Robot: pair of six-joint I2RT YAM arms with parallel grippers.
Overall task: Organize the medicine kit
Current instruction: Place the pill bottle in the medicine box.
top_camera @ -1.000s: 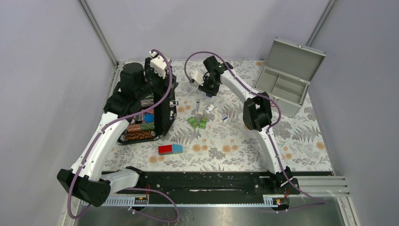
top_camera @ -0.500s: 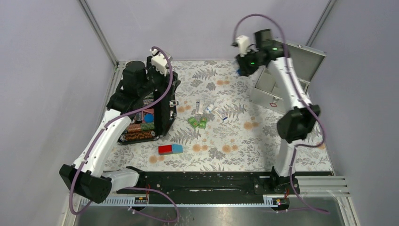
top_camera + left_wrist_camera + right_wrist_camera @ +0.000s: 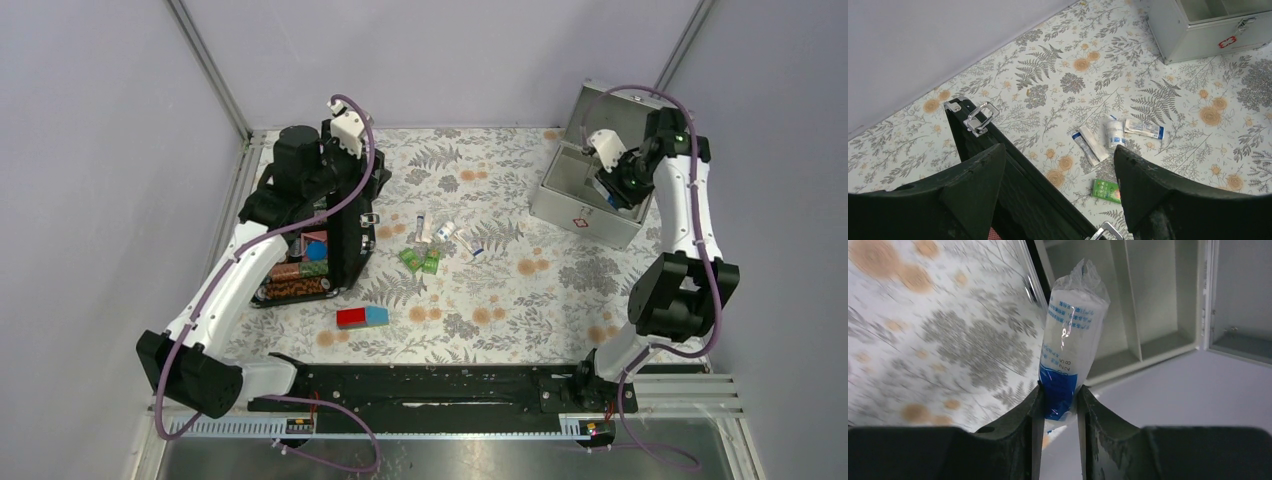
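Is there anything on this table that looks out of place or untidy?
Yes. Small tubes and packets, two green boxes and a red and blue box lie loose on the table, apart from the open medicine kit. The right gripper holds one wrapped packet above it.

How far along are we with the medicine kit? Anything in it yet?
Early. Done: the medicine kit stands open, but the tray compartments in view look empty. In hand: the right gripper grips a blue-and-white wrapped packet over the kit. To do: tubes, green packets and a red-and-blue box lie on the table; the left gripper is open over the black case.
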